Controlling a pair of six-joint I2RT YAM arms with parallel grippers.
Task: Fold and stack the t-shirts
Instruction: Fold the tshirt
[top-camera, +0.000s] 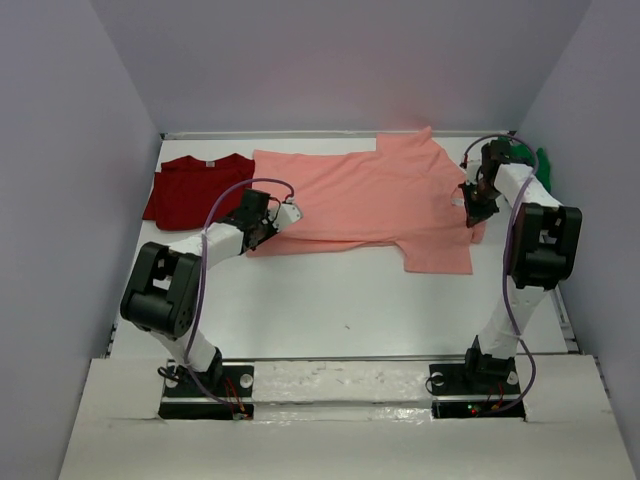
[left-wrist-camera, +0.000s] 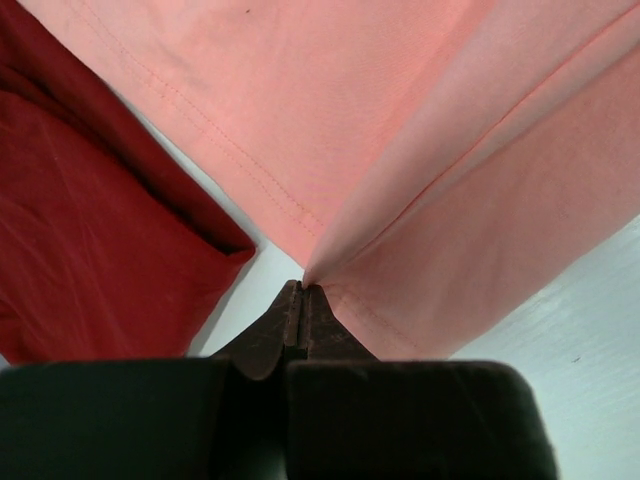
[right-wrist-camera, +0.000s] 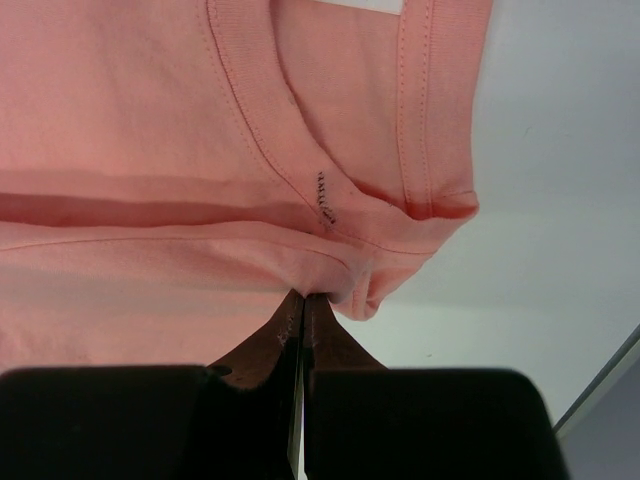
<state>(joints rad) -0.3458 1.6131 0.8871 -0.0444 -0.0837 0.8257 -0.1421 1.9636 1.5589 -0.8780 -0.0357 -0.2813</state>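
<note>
A salmon-pink t-shirt (top-camera: 370, 195) lies spread across the middle of the table, lengthwise left to right, collar to the right. My left gripper (top-camera: 283, 215) is shut on its bottom hem corner (left-wrist-camera: 305, 278), which rises in a pinched fold. My right gripper (top-camera: 478, 212) is shut on the cloth at the shoulder, just below the collar (right-wrist-camera: 255, 130). The dark red t-shirt (top-camera: 195, 188) lies folded at the far left, close beside the pink hem (left-wrist-camera: 80, 230). A bright green t-shirt (top-camera: 535, 160) shows only as a sliver behind the right arm.
White walls close in the table on the left, back and right. The table's raised right edge (right-wrist-camera: 600, 385) runs close to the right gripper. Bare white tabletop (top-camera: 350, 300) lies between the pink shirt and the arm bases.
</note>
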